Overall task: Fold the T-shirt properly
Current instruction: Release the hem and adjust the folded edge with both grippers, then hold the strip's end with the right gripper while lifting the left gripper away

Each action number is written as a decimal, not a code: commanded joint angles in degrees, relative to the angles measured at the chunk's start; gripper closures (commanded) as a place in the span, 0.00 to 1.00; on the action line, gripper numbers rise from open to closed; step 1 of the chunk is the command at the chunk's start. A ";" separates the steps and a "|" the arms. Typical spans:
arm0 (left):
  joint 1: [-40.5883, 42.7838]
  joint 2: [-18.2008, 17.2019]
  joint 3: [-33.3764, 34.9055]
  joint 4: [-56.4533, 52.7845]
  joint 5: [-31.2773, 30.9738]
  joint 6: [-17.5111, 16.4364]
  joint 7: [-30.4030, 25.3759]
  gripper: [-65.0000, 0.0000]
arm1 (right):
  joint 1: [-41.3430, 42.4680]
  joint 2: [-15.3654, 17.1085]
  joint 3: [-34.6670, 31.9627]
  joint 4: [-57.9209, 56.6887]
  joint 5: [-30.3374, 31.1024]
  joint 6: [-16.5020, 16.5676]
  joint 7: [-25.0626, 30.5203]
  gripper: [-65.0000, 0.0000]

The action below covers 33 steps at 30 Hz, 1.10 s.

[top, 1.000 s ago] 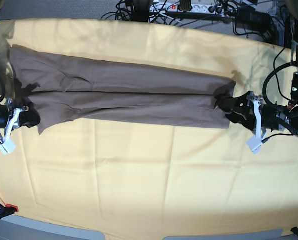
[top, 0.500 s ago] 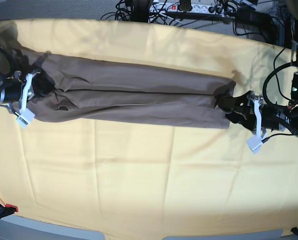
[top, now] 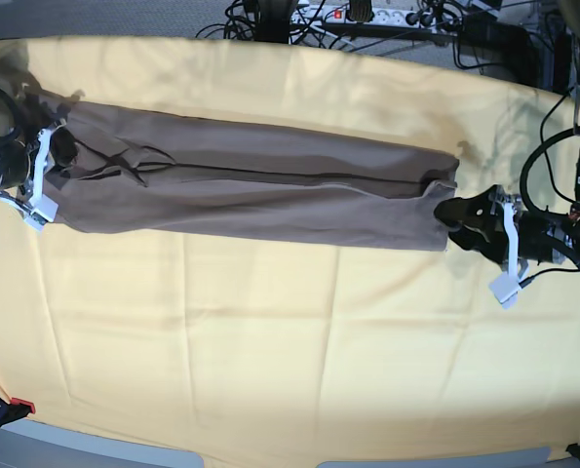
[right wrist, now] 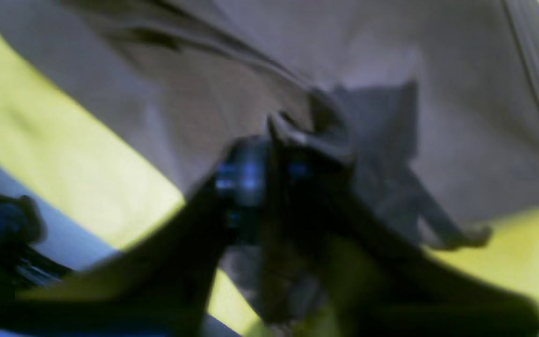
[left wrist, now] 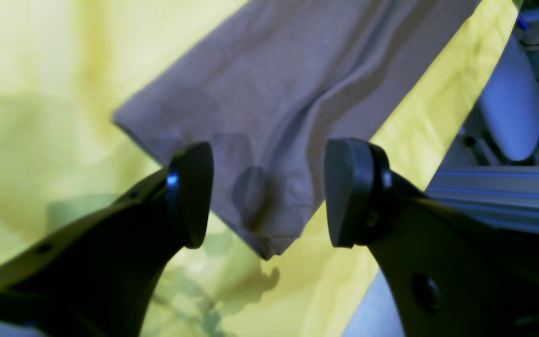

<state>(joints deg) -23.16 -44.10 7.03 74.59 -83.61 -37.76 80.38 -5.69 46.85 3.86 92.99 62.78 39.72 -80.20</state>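
Observation:
The taupe T-shirt (top: 260, 190) lies as a long narrow strip across the yellow cloth (top: 290, 341). My left gripper (top: 448, 216) sits at the strip's right end. In the left wrist view the left gripper (left wrist: 269, 194) is open and holds nothing, and the T-shirt's (left wrist: 297, 84) end lies on the cloth below and beyond its gap. My right gripper (top: 63, 148) is over the strip's left end. The right wrist view is blurred: the right gripper's (right wrist: 274, 173) fingers stand close together with a crumpled fold of the T-shirt (right wrist: 461, 117) at their tips.
Cables and a power strip (top: 387, 19) lie beyond the cloth's far edge. A red-tipped clamp (top: 17, 405) sits at the front left corner. A grey rail (left wrist: 498, 187) runs beside the cloth's edge in the left wrist view.
My right gripper swept from the strip's front left corner toward the back, carrying the shirt's left end over. My left gripper backed slightly rightward off the shirt's right end.

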 commanded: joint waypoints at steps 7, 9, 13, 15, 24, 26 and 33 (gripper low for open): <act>-4.42 -2.78 -1.16 0.79 -1.39 -0.15 -1.09 0.40 | 0.79 6.91 0.79 1.92 12.22 0.28 0.20 0.63; -4.66 -3.43 -2.23 0.79 -1.39 -0.17 -1.01 0.40 | 0.92 9.07 1.38 2.36 18.88 0.28 0.20 0.63; -4.63 -4.02 -7.48 0.79 -1.39 -0.20 -1.03 0.40 | 0.94 8.37 5.92 2.54 22.22 0.28 0.20 0.63; -4.63 -4.02 -11.63 0.79 -1.39 -0.17 -1.01 0.40 | 0.94 6.64 9.07 2.54 22.05 0.28 0.57 0.65; -4.33 -4.11 -26.75 0.79 -0.22 -0.11 -0.81 0.40 | 0.79 -6.91 15.28 1.77 -5.88 0.28 17.11 1.00; -3.17 -4.42 -27.08 0.79 -0.24 -0.13 -0.85 0.40 | 0.44 -9.18 15.28 1.70 -10.43 0.28 16.74 1.00; 1.77 -4.48 -27.08 0.79 -0.31 -0.13 -1.07 0.40 | -3.63 -10.80 15.26 1.73 -7.17 0.28 12.28 1.00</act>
<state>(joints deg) -20.05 -46.96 -19.46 74.59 -82.32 -37.78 80.09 -10.09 34.59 18.50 94.00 54.94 39.88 -69.10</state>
